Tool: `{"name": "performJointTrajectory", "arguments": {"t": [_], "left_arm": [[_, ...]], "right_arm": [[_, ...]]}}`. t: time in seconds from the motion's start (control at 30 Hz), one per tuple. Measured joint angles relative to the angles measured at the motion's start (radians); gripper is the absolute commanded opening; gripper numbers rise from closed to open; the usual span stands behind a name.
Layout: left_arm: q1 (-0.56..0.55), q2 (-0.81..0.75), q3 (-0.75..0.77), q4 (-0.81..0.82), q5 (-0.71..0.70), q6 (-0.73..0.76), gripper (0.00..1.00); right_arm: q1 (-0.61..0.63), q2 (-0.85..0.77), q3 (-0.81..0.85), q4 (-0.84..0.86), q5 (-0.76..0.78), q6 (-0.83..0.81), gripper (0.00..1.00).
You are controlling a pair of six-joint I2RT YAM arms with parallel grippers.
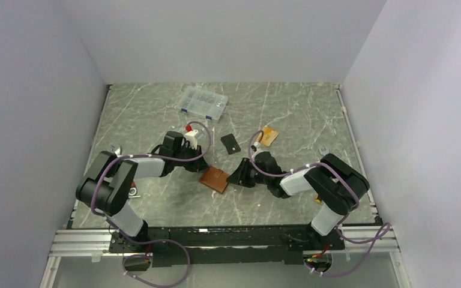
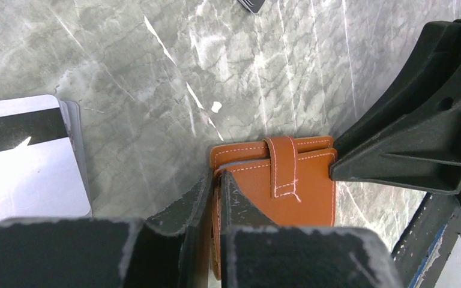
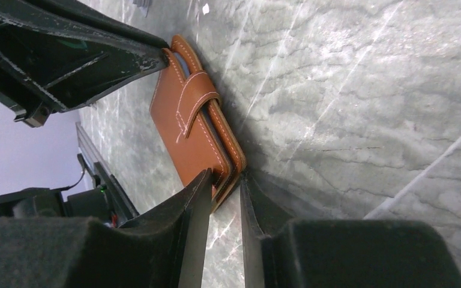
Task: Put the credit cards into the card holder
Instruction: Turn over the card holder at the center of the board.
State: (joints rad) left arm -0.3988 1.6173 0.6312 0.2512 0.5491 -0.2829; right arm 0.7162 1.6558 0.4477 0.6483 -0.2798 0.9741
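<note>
The brown leather card holder [image 1: 214,179] lies closed on the table between both grippers, its strap [image 2: 283,165] across the top. My left gripper [image 2: 215,180] is shut on its near edge; the leather sits pinched between the fingers. My right gripper [image 3: 227,180] is closing on the opposite corner of the card holder [image 3: 195,129], one finger on top and one below. A stack of silver-grey credit cards [image 2: 27,168] with a dark stripe lies left of the left gripper. An orange card [image 1: 268,137] lies farther back on the right.
A clear compartment box [image 1: 203,103] stands at the back centre. A small flat black rectangle [image 1: 230,144] lies behind the holder. Small metal parts [image 1: 132,192] lie by the left arm. Grey walls enclose the table on three sides.
</note>
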Motion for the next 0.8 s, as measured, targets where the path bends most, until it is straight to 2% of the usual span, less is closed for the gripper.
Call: {"name": "performJointTrajectory", "arguments": {"t": [0.43, 0.47, 0.5, 0.53, 0.57, 0.6, 0.67, 0.73, 0.8], "left_arm": [[0.000, -0.002, -0.006, 0.014, -0.025, -0.004, 0.06], [0.000, -0.005, -0.006, 0.014, -0.025, -0.006, 0.06], [0.000, -0.007, -0.006, 0.014, -0.025, -0.010, 0.07], [0.000, -0.010, -0.006, 0.014, -0.025, -0.012, 0.11], [0.000, -0.014, -0.006, 0.014, -0.028, -0.012, 0.21], [0.001, -0.017, -0.006, 0.014, -0.030, -0.013, 0.38], [0.002, -0.024, -0.006, 0.012, -0.022, -0.016, 0.61], [0.003, -0.038, -0.002, -0.006, 0.013, -0.023, 0.76], [0.013, -0.060, 0.014, -0.047, 0.055, -0.021, 0.82]], "right_arm": [[0.003, 0.003, 0.002, 0.035, -0.043, 0.043, 0.20], [0.003, 0.003, 0.003, 0.035, -0.043, 0.044, 0.17], [0.003, 0.003, 0.004, 0.034, -0.044, 0.044, 0.01], [0.003, 0.003, 0.006, 0.034, -0.044, 0.043, 0.00], [0.004, 0.003, 0.010, 0.033, -0.045, 0.044, 0.00], [0.005, 0.001, 0.013, 0.031, -0.047, 0.039, 0.00], [0.007, -0.008, 0.029, 0.000, -0.043, 0.030, 0.00], [0.008, -0.035, 0.060, -0.048, -0.031, 0.006, 0.00], [0.011, -0.085, 0.090, -0.109, -0.006, -0.037, 0.00]]}}
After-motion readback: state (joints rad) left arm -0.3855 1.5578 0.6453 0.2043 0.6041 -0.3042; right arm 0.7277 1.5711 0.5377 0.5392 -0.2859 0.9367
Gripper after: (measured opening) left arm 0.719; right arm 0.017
